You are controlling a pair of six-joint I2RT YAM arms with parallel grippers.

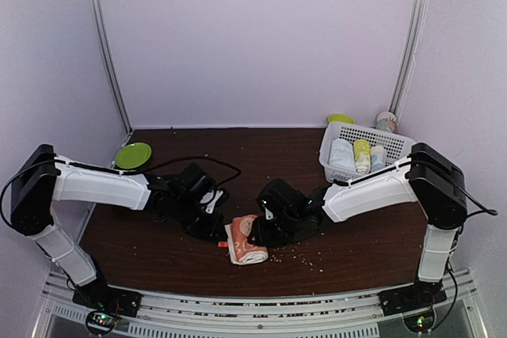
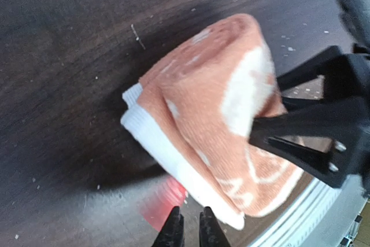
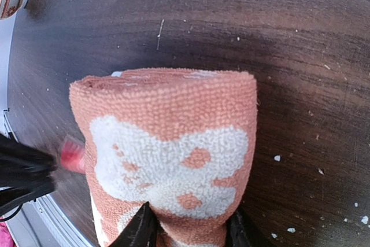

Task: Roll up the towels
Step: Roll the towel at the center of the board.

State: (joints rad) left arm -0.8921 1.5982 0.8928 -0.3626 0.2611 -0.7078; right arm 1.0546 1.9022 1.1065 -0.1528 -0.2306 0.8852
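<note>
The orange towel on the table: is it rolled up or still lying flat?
Rolled up. The orange towel forms a thick cylinder with layered ends, and the right gripper clamps it on both sides.

A dark brown wood-grain tabletop [image 1: 261, 148], speckled with pale crumbs, sits inside an enclosure of plain pale lavender walls [image 1: 253, 37] with two metal corner posts [image 1: 107, 53] under soft, even light.

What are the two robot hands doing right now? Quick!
Left gripper: jaws nearly together, holding nothing, just beside the orange towel.
Right gripper: jaws part open around the end of the rolled orange towel.
</note>
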